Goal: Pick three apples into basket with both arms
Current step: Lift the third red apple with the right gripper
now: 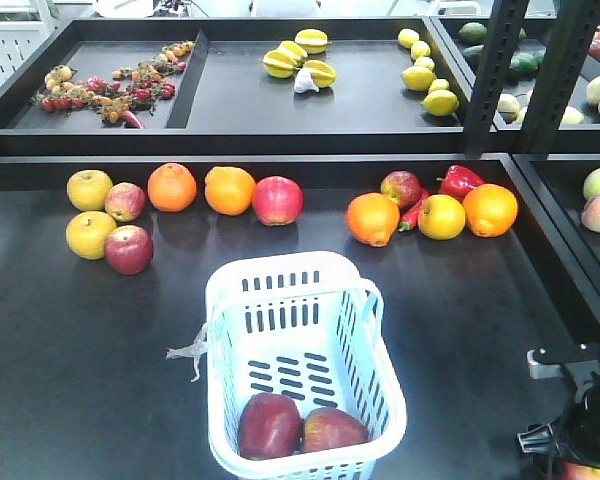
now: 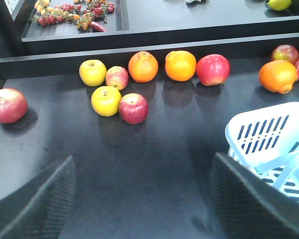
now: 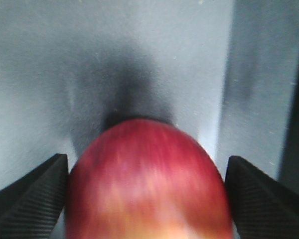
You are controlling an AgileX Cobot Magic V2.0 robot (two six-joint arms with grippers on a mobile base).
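Right hand (image 3: 147,199) is seen flanking the third apple (image 3: 147,179), grip unconfirmed; left hand (image 2: 139,204) spread, empty. Basket (image 1: 370,420) at six o'clock, two apples (image 1: 270,425) inside. Slippage risked if lifted unclamped.

Our right end effector (image 3: 147,199) sits low at the near right corner of the scene. In the front view only its black wrist hardware (image 1: 578,405) shows, cut off by the picture's edge. In the right wrist view its two black textured fingers (image 3: 27,196) stand on either side of a dark red apple (image 3: 147,184). The left one touches the fruit's side, while the right one seems to stand slightly off it, so we cannot tell whether the grip is closed.

Our left end effector (image 2: 142,209) hangs above the tabletop (image 2: 149,159). Its fingers (image 2: 37,204) are spread wide, with nothing between them.
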